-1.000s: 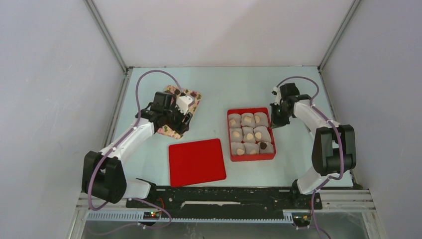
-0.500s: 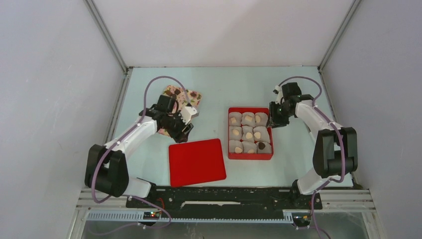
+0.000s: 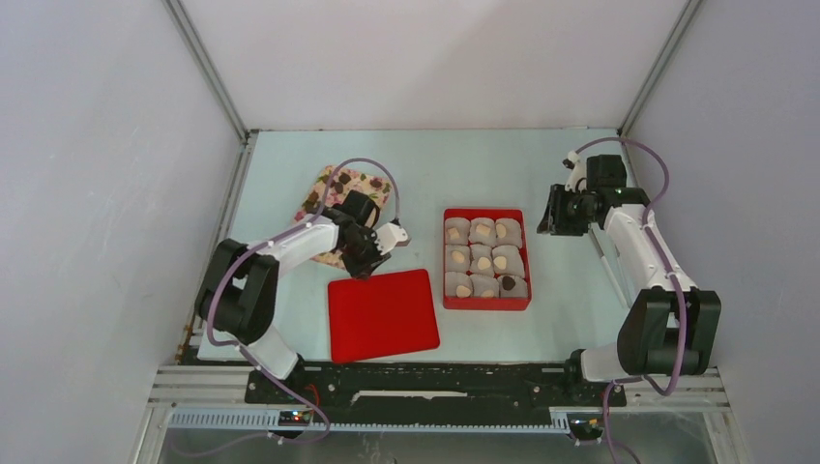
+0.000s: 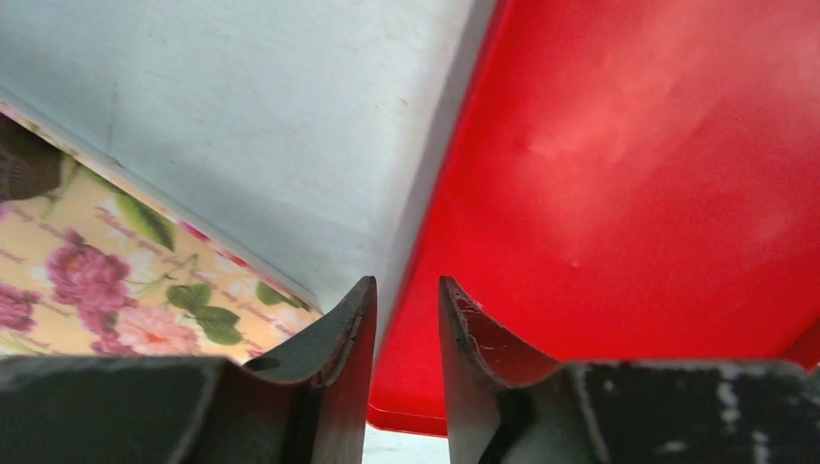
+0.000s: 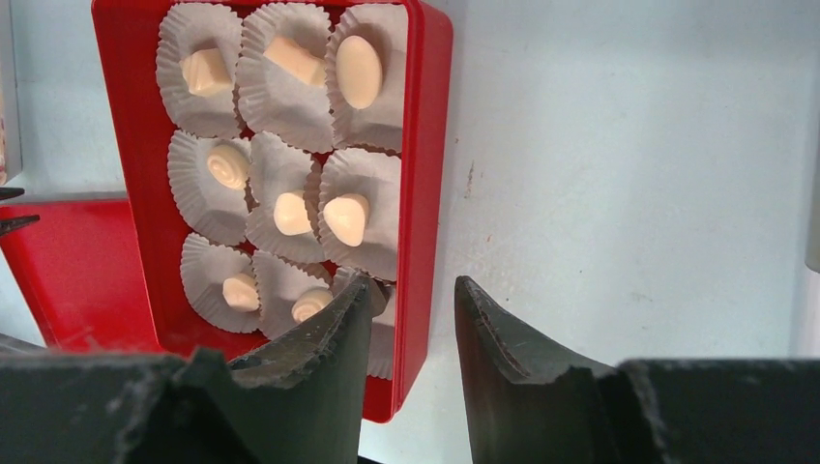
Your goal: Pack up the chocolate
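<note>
Pale chocolate lumps [image 5: 348, 217] sit in white paper cups inside the red box [image 5: 432, 145]. One dark chocolate [image 3: 509, 283] lies in the box's near right cup. More dark lumps [image 3: 312, 197] rest on the floral cloth [image 3: 340, 189]. My left gripper [image 4: 406, 282] hangs over the far left corner of the flat red lid [image 4: 619, 174]; its jaws stand a narrow gap apart with nothing between them. My right gripper [image 5: 411, 280] hovers just right of the box's right wall, open and empty. From above, the left gripper [image 3: 370, 259] and right gripper [image 3: 547, 222] flank the box [image 3: 445, 259].
The lid [image 3: 383, 314] lies on the pale table [image 3: 464, 164] between the cloth and the box. Grey walls close in the table on three sides. The arm bases and a black rail [image 3: 435, 382] line the near edge.
My left gripper swung right off the cloth to the lid's corner and its jaws narrowed. My right gripper drew back to the right, away from the box, and opened.
</note>
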You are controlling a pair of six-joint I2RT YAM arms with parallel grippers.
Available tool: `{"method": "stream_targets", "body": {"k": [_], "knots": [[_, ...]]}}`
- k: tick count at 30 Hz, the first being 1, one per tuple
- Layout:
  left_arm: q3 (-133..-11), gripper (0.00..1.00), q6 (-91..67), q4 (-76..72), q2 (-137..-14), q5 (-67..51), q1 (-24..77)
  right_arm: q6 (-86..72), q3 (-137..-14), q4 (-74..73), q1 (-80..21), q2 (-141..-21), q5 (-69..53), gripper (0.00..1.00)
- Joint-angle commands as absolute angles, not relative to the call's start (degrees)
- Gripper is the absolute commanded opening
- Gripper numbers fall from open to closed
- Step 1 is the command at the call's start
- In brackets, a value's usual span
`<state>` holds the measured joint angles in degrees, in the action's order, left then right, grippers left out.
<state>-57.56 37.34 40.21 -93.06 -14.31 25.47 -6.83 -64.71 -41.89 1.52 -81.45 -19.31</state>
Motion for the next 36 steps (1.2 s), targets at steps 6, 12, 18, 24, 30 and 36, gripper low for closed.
{"method": "stream_targets", "body": {"k": [6,12,18,24,30,36], "knots": [[-62.14,0.27,37.14,37.97,-96.24,-13.92,27.4,-5.36,-66.71,-40.17,2.07,-81.05,-20.63,0.4],[-61.79,0.27,37.07,38.26,-96.54,-14.03,28.34,-4.92,-68.15,-40.35,2.02,-82.08,-21.07,0.4],[-60.75,0.19,36.07,36.66,-98.74,-10.36,28.99,-4.75,-68.27,-40.07,2.02,-81.54,-21.44,0.4],[-59.86,0.05,36.79,37.81,-98.37,-13.52,29.0,-2.99,-68.42,-41.37,2.02,-80.24,-21.51,0.39],[-62.29,0.0,38.38,44.0,-90.36,-17.2,28.29,-1.69,-69.4,-41.77,1.79,-78.24,-26.84,0.44],[-62.92,0.0,41.23,48.14,-82.12,-19.24,25.08,1.95,-71.59,-42.44,-1.93,-77.7,-33.11,0.5]]}}
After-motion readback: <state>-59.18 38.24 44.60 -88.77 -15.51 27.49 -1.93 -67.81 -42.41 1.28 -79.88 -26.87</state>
